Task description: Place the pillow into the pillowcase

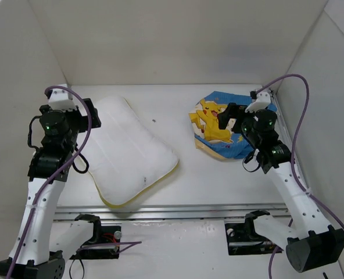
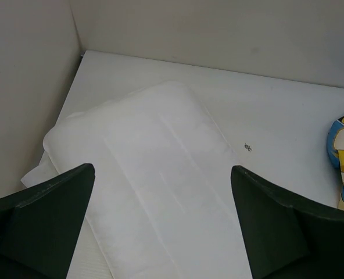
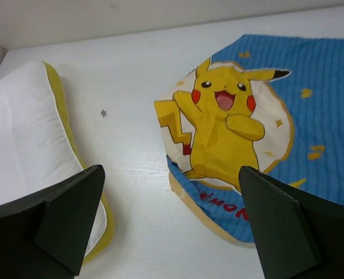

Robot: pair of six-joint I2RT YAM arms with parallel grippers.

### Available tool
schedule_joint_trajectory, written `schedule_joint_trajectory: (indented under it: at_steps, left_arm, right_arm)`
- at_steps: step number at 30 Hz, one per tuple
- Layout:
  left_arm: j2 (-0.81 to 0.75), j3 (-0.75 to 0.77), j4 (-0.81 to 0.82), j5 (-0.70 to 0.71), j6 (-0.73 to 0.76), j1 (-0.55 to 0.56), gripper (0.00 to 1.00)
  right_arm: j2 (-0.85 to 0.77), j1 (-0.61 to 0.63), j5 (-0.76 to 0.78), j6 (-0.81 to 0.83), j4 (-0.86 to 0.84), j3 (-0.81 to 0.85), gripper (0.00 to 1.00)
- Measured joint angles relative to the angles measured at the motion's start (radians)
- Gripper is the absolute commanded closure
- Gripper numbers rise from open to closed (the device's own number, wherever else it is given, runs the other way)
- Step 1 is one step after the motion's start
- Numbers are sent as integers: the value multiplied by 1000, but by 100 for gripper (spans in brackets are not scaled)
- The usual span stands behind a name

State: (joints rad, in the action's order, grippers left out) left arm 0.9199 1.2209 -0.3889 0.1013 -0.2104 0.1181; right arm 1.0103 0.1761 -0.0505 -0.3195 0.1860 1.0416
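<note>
The only writing that can be read is on the pillowcase (image 3: 300, 104): red capitals under the yellow Pikachu cartoon, showing roughly "EMON" in the right wrist view. The start of the word is lost where the fabric folds under, and its end runs behind a gripper finger. The pillowcase lies crumpled at the right rear of the counter (image 1: 178, 99), blue printed face up, its right side hidden by the right arm from above. Where its opening is cannot be made out. The pillow (image 1: 134, 154) lies flat and diagonal on the left half, well apart from the pillowcase, with yellow piping showing along its near edge. A small dark speck (image 1: 153, 121) sits on the counter between them, too small to identify. The left gripper (image 2: 161, 170) hangs over the pillow with its jaws spread wide and empty, and the right gripper (image 3: 171, 169) is likewise wide apart, holding nothing.
</note>
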Motion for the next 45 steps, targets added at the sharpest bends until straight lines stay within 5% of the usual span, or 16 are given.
schedule_joint_trajectory:
  at_steps: [8, 18, 32, 34, 35, 37, 38, 39, 45]
  left_arm:
    - [61, 21, -37, -85, 39, 0, 0]
    - [291, 137, -165, -123, 49, 1, 0]
    - [391, 147, -220, -90, 41, 1, 0]
    - [391, 150, -220, -89, 41, 1, 0]
    - [391, 152, -221, -90, 40, 1, 0]
    - [391, 154, -221, -90, 38, 1, 0]
    - [391, 154, -221, -90, 38, 1, 0]
    - [391, 154, -221, -90, 37, 1, 0]
    - [396, 154, -224, -90, 35, 1, 0]
  right_arm:
    - [82, 17, -87, -60, -1, -77, 2]
    - [359, 300, -127, -225, -140, -105, 2]
    - [704, 505, -68, -423, -314, -58, 4]
    - [710, 520, -41, -435, -307, -45, 10]
    - [710, 526, -32, -439, -306, -41, 25]
    - [710, 540, -4, -442, -308, -37, 61]
    - [710, 544, 8, -444, -308, -37, 94]
    - [710, 549, 16, -444, -309, -35, 100]
    - [710, 543, 63, -381, -274, 16, 100]
